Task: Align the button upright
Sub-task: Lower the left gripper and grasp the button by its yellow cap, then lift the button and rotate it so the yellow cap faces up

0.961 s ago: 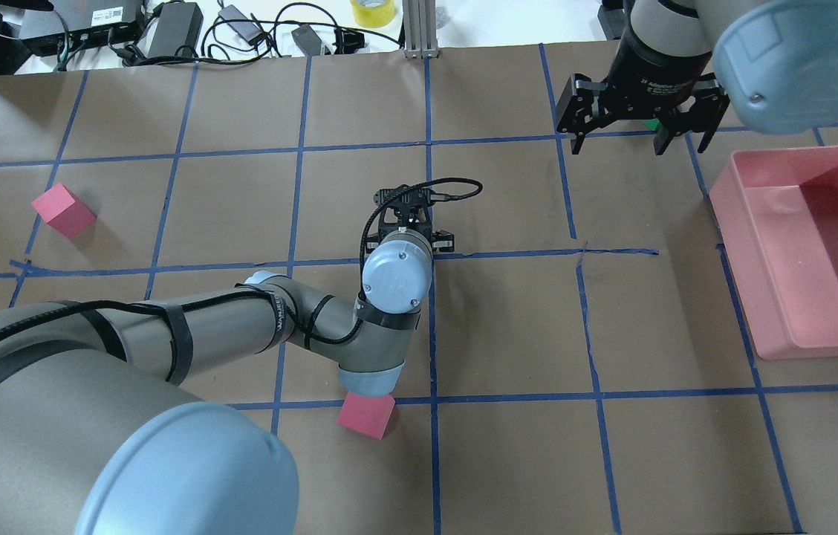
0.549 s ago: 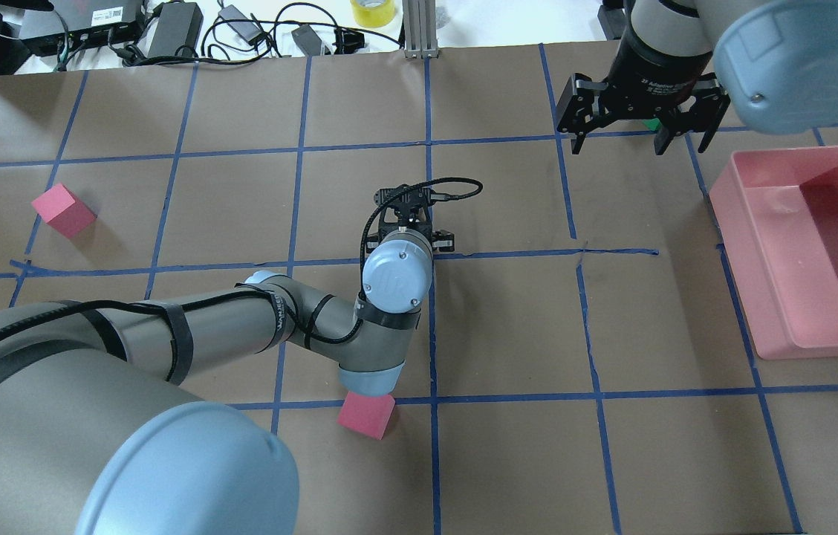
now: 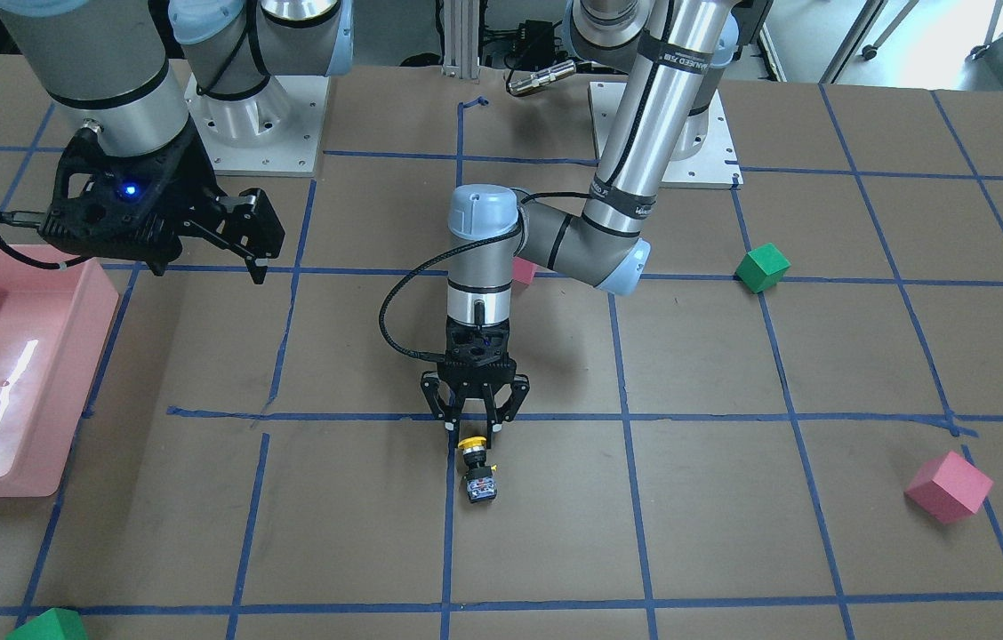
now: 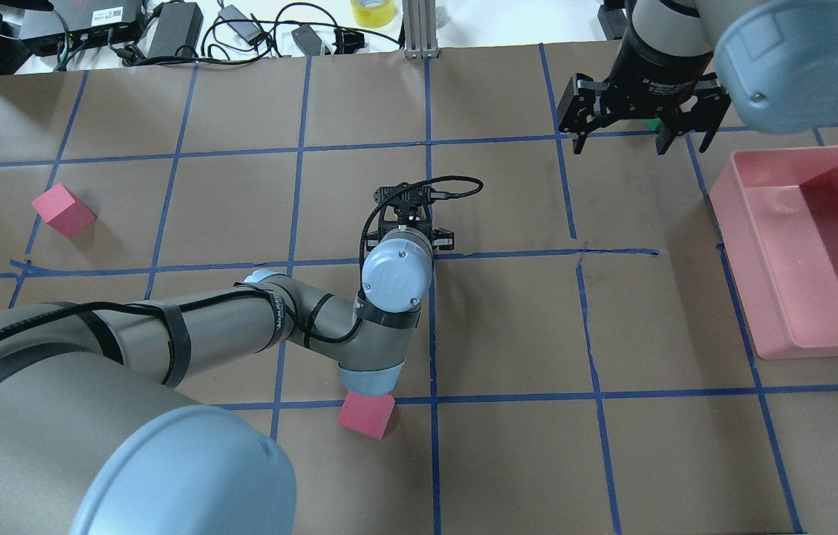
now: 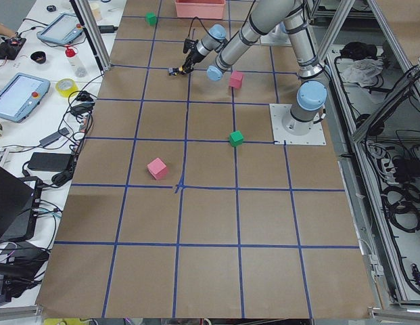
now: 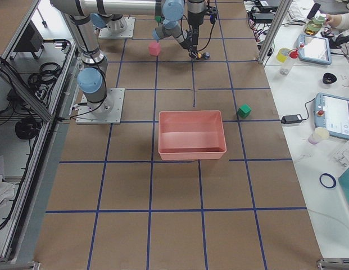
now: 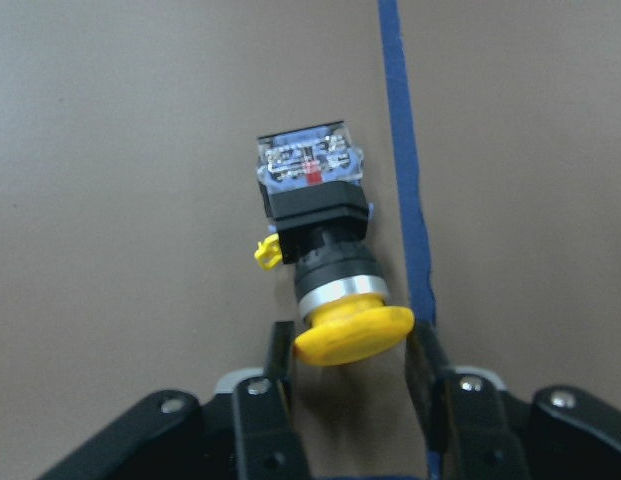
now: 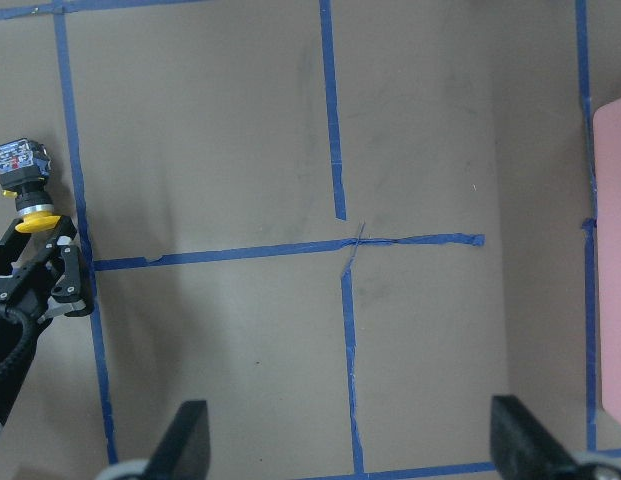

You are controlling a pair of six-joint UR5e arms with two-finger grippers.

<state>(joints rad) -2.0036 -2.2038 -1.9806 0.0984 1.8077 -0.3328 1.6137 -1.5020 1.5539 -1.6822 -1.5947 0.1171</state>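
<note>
The button [image 3: 477, 471] lies on its side on the brown table beside a blue tape line. Its yellow cap points toward the robot and its silvery base away. My left gripper [image 3: 472, 431] points down at a slant over it. In the left wrist view the button [image 7: 315, 215] fills the middle, and the left gripper [image 7: 352, 365] has closed on the cap, a finger on each side. In the overhead view the left wrist hides the button. My right gripper [image 4: 640, 145] is open, empty and raised at the far right; its wrist view shows the button [image 8: 20, 175] at the left edge.
A pink bin [image 4: 783, 327] stands at the table's right side. Pink cubes lie at the far left [image 4: 62, 210] and under the left elbow [image 4: 365, 416]. A green cube [image 4: 653, 124] sits beneath the right gripper, and another green cube [image 3: 762, 268] lies near the left arm's base.
</note>
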